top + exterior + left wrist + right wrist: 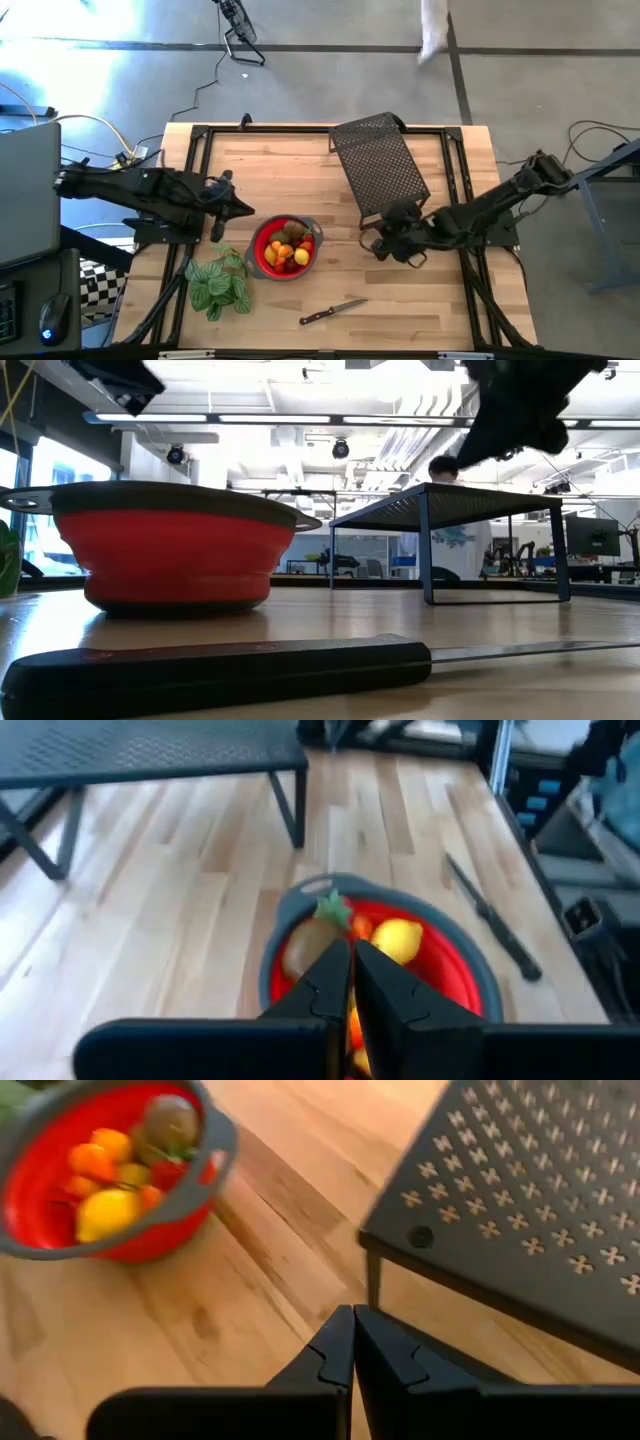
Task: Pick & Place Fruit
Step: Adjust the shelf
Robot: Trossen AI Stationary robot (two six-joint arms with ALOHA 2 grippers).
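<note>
A red bowl (285, 248) with a grey rim stands near the middle of the table and holds the fruit (288, 244): a yellow lemon (397, 938), a brown kiwi (308, 946) and small orange and red pieces (95, 1160). My left gripper (248, 209) hovers shut and empty just left of the bowl, above its left rim. My right gripper (380, 246) hangs shut and empty to the right of the bowl, near the front leg of the black mesh rack (380, 165). Both wrist views show the fingers closed together (352, 965) (353, 1335).
The black mesh rack (520, 1200) stands on legs at the table's far centre. A black-handled knife (333, 312) lies near the front edge. A green striped plant (220, 285) sits at the front left, beside the bowl. Bare wood lies between bowl and rack.
</note>
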